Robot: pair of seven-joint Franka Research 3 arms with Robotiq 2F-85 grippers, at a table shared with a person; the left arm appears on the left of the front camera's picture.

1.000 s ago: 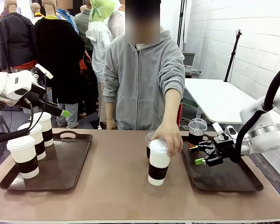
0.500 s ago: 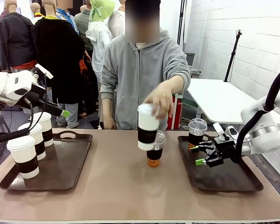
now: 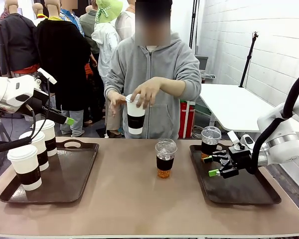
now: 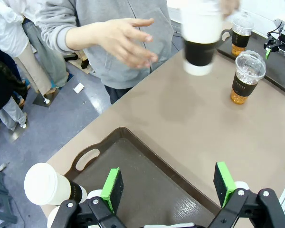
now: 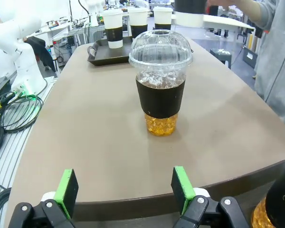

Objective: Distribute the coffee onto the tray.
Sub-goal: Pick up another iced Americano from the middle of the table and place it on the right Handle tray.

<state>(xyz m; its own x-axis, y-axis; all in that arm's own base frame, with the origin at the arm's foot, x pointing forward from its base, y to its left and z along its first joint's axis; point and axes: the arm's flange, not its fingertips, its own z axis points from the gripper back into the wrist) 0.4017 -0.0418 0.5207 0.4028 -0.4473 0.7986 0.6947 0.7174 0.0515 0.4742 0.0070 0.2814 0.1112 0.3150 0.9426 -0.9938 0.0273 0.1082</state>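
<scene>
The person holds one white paper cup (image 3: 135, 115) with a dark sleeve in the air at chest height, blurred in the left wrist view (image 4: 199, 33). Three more paper cups (image 3: 26, 167) stand on the left tray (image 3: 65, 184). A clear dome-lidded cup (image 3: 165, 158) of amber drink stands mid-table, directly ahead of my right gripper (image 5: 125, 187). A second clear cup (image 3: 210, 142) stands on the right tray (image 3: 239, 191). My right gripper (image 3: 214, 166) hovers open over that tray's left edge. My left gripper (image 4: 168, 183) is open above the left tray (image 4: 147, 175), raised at the far left (image 3: 65, 119).
The person stands at the table's far side, with the other hand (image 4: 126, 40) spread open above the table edge. A white table (image 3: 234, 107) stands behind at the right. Bare tabletop (image 3: 129, 199) lies between the two trays, except for the one clear cup.
The person lifted the white paper cup off the table near the right tray and carried it up and left to chest height, uncovering the clear cup. Both arms stayed still.
</scene>
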